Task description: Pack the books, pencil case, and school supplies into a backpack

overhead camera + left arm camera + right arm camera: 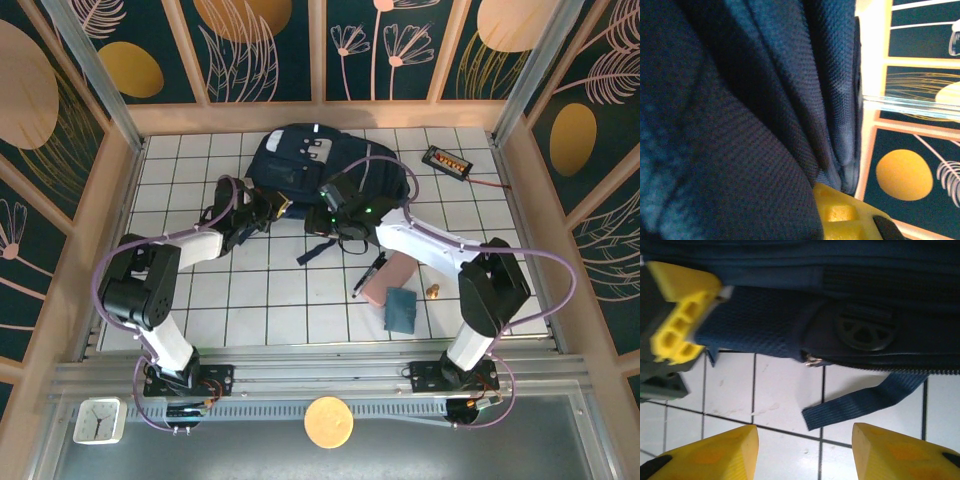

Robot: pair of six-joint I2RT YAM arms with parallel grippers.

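**Backpack grabbed on one side, supplies out on the table**

The navy backpack [300, 160] lies flat near the far edge of the table [250, 300], roughly mid-width. The left fingers [840, 212] are pressed together at its near-left edge. From the wrist view it looks like they've pinched a fold of the fabric, though it's too close up to be sure. The right fingers [715, 450] are spread wide over bare tile just beside the bag's near edge, with a loose strap [865, 402] and a zipper pull [812, 360] in front of them. Can't see inside the bag. The pink pencil case [380, 287], pen [368, 276] and teal flat item [402, 308] sit bunched together toward the near-right of the table. A black tray [445, 160] holding orange pieces sits by the far-right corner.
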